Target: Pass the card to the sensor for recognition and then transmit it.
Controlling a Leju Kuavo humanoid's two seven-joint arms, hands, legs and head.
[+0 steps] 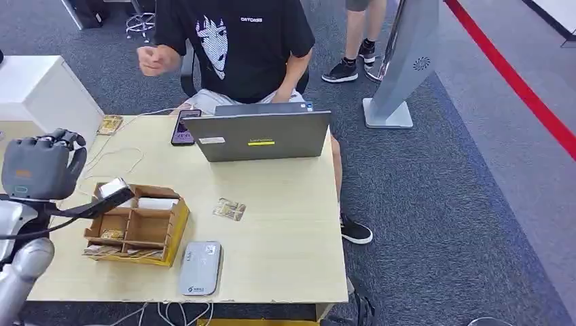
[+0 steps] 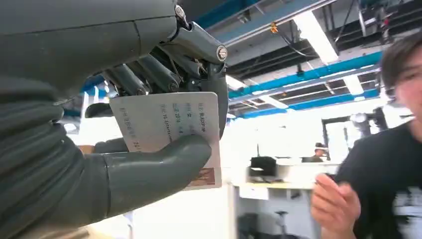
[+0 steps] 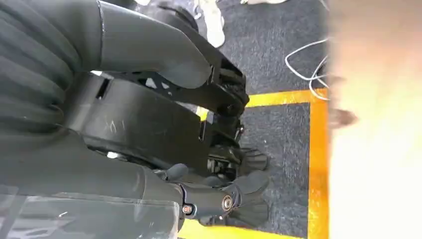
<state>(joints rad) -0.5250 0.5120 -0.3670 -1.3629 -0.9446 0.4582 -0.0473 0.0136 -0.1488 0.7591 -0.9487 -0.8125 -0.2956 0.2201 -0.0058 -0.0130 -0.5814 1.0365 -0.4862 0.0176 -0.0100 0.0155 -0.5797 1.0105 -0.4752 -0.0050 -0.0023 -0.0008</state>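
My left hand (image 1: 42, 168) is raised above the table's left end, its back toward the head camera. In the left wrist view it pinches a white printed card (image 2: 166, 124), the thumb (image 2: 149, 172) on the card's face and the dark fingers (image 2: 149, 74) behind it. The grey card sensor (image 1: 200, 267) lies flat near the table's front edge, to the right of and below my left hand. My right hand (image 3: 199, 124) hangs beside the table over the carpet, holding nothing, thumb apart from the fingers.
A cardboard organizer (image 1: 138, 225) with cards stands beside the sensor. A loose card (image 1: 229, 209) lies mid-table. A laptop (image 1: 261, 134) and a phone (image 1: 183, 127) sit at the far edge. A person (image 1: 238, 47) sits behind the table with a fist (image 1: 157, 60) raised.
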